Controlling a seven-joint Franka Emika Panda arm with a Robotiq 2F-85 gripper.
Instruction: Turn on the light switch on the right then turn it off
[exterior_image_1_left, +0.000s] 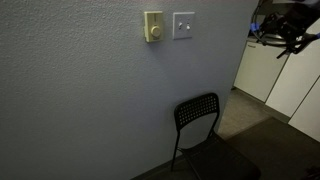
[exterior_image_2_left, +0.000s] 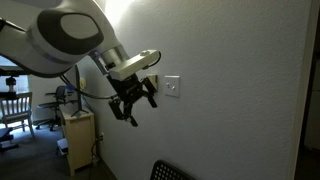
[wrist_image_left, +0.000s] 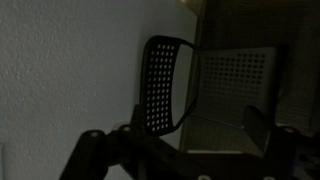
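Note:
The light switch (exterior_image_1_left: 183, 25) is a white, nearly square plate high on the grey wall, and it also shows in an exterior view (exterior_image_2_left: 172, 87). My gripper (exterior_image_2_left: 135, 100) hangs in the air a short way off the wall, beside and slightly below the switch, not touching it. It shows dark at the upper right in an exterior view (exterior_image_1_left: 288, 38). In the wrist view its fingers (wrist_image_left: 185, 150) are spread apart and empty, and the switch is out of that view.
A narrower cream plate with a round knob (exterior_image_1_left: 153, 27) sits next to the switch. A black perforated chair (exterior_image_1_left: 197, 120) stands against the wall below and shows in the middle of the wrist view (wrist_image_left: 165, 85). A small cabinet (exterior_image_2_left: 78, 135) stands further along the wall.

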